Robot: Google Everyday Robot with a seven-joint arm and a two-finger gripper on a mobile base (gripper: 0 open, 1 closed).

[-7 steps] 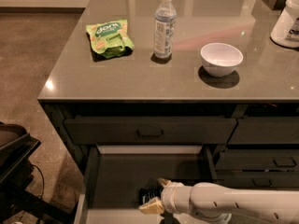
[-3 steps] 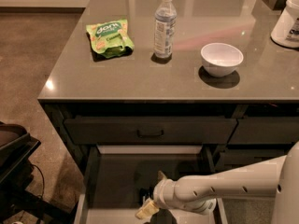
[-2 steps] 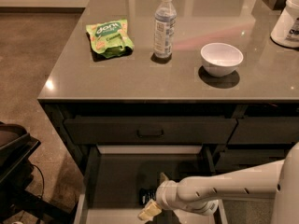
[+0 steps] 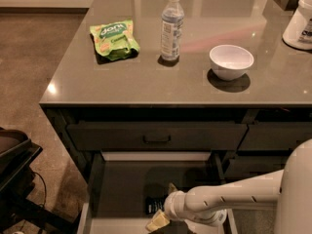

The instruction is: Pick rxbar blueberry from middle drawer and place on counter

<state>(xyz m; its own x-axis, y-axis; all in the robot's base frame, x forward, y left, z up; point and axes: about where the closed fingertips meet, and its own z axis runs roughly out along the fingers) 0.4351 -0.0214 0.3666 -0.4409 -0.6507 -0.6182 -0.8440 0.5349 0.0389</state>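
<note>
Green snack bag point(image 4: 114, 39), clear water bottle point(image 4: 171, 26) and white bowl point(image 4: 231, 61) sit across the grey stone counter point(image 4: 122, 82) in the upper frame. At bottom centre, inside the open middle drawer point(image 4: 156, 156), the dark rxbar blueberry point(image 4: 154, 205) lies between the spread jaws of the gripper point(image 4: 164, 204); I cannot tell whether they touch it.

A single camera is supplying the view. It is looking down steeply from a high position in front of the counter point(image 4: 146, 82), facing the cabinet fronts point(image 4: 204, 136). The counter is filling the upper half of the frame at moderate range. The open middle drawer point(image 4: 117, 189) is lying nearest, at the bottom edge. The arm point(image 4: 243, 191) is entering from the lower right corner, and the gripper point(image 4: 165, 204) is hanging over the drawer's front part, in the near foreground.
</note>
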